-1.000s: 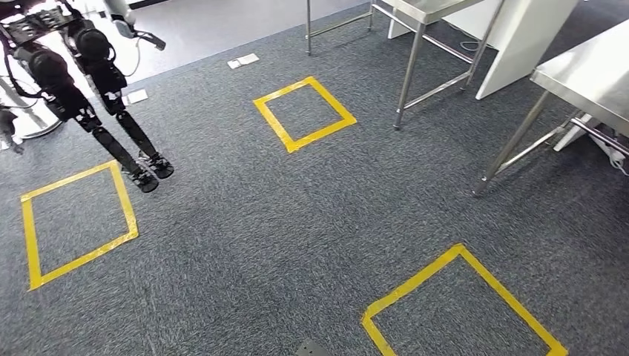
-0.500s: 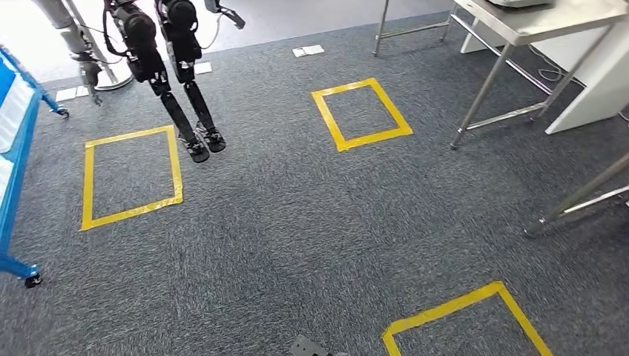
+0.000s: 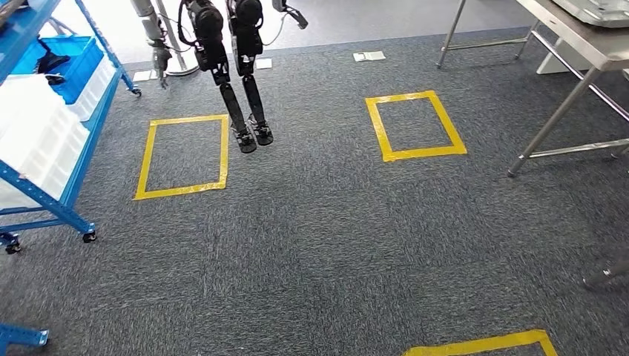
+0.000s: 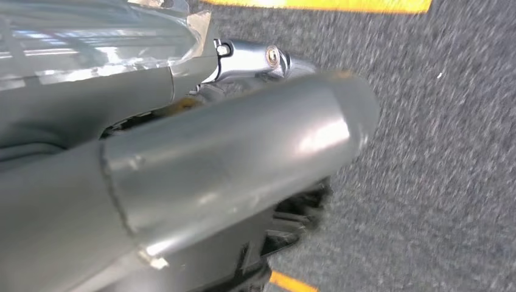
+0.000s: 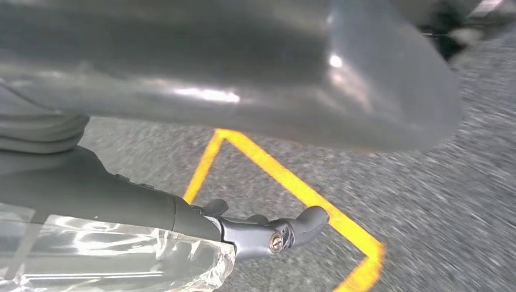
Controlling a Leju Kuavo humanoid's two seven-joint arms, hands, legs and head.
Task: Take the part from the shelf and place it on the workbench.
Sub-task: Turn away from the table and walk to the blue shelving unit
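Observation:
A blue shelf (image 3: 95,137) on castors stands at the left of the head view, holding white bins (image 3: 37,141) and a blue bin (image 3: 70,63); I cannot pick out a part in them. The steel workbench (image 3: 586,41) is at the far right. My left hand (image 4: 243,158) hangs over the grey carpet, its thick thumb and one finger (image 4: 264,58) apart with nothing between them. My right hand (image 5: 286,231) also hangs over the carpet and holds nothing.
Another dark humanoid robot (image 3: 237,81) hangs at the back, feet beside a yellow tape square (image 3: 148,156). A second tape square (image 3: 415,153) lies near the workbench leg (image 3: 552,122), a third (image 3: 475,345) at the front edge. Grey carpet spreads between shelf and bench.
The camera has swung left: the workbench and tape squares slid right in the picture, and the blue shelf with its bins has come further into view on the left.

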